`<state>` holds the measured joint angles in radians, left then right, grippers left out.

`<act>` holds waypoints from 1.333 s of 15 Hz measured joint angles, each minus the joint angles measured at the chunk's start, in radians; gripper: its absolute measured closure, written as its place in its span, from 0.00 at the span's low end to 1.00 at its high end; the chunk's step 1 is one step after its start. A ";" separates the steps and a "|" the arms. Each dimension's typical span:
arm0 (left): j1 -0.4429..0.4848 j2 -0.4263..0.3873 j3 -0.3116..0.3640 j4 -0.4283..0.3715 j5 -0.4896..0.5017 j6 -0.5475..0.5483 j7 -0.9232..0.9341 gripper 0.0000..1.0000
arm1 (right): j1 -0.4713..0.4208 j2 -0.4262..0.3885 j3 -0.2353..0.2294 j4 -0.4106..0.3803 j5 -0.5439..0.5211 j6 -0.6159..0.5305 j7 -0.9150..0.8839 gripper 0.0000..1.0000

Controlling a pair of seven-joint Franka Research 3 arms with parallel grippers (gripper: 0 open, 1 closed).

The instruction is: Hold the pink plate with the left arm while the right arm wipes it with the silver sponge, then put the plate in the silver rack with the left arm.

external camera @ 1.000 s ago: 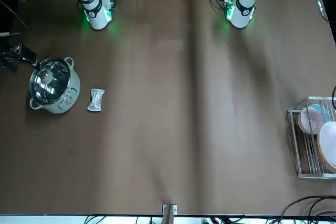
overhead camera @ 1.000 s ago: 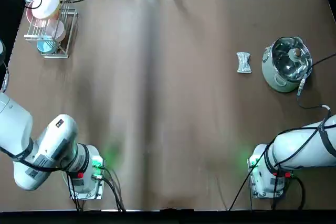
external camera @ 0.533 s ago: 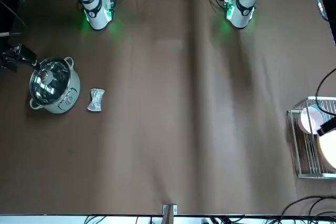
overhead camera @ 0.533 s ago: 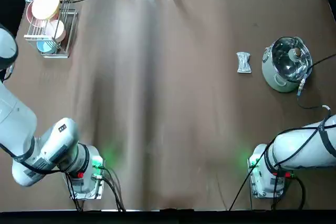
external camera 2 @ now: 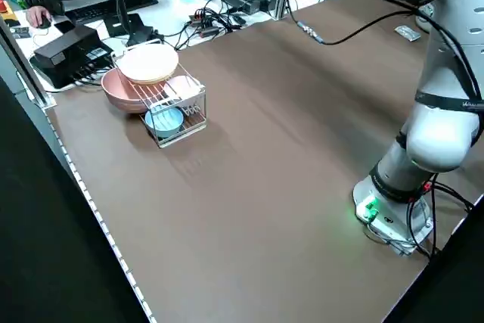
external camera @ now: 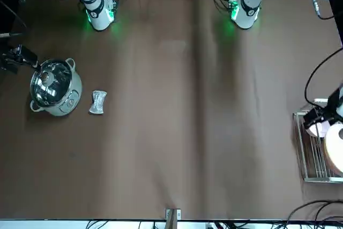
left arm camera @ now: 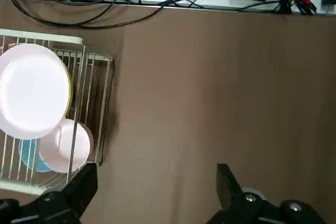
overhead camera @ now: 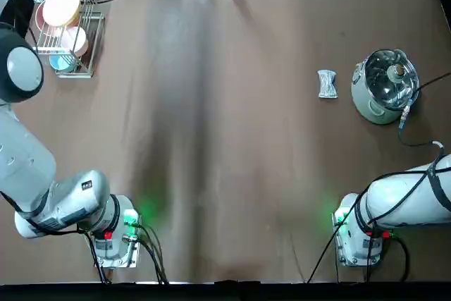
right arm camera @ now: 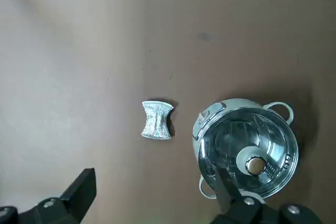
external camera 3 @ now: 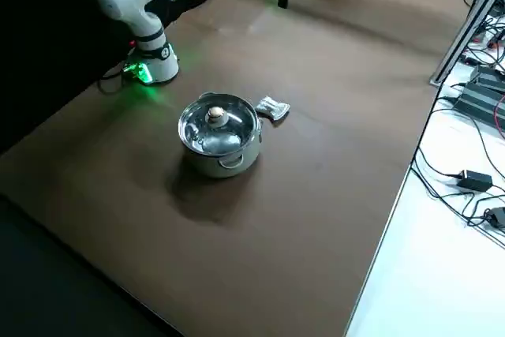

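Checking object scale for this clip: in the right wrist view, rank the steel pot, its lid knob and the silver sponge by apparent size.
1. The steel pot, clearly the largest.
2. The silver sponge, much smaller than the pot.
3. The lid knob, the smallest.

All three sit on the table, though the knob is raised slightly nearer the camera.

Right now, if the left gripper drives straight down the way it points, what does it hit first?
Likely bare table. The left gripper, fingers open, looks straight down on brown cloth just beside the silver rack. The rack edge sits close to one finger, though height above it is unclear.
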<state>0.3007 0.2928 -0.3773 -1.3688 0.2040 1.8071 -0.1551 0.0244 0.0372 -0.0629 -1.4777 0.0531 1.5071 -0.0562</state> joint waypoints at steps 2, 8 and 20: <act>-0.045 -0.024 0.014 -0.010 0.000 -0.019 0.000 0.00 | 0.000 0.000 0.000 0.000 0.000 0.000 0.000 0.00; -0.184 -0.117 0.157 -0.071 -0.086 -0.025 0.003 0.00 | 0.000 0.000 0.000 0.000 0.000 0.000 0.000 0.00; -0.393 -0.332 0.432 -0.243 -0.140 -0.074 0.006 0.00 | -0.001 0.000 0.000 0.002 0.000 0.005 0.000 0.00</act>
<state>-0.0921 -0.0393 0.0551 -1.6122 0.0635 1.7334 -0.1495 0.0238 0.0372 -0.0626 -1.4761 0.0531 1.5119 -0.0562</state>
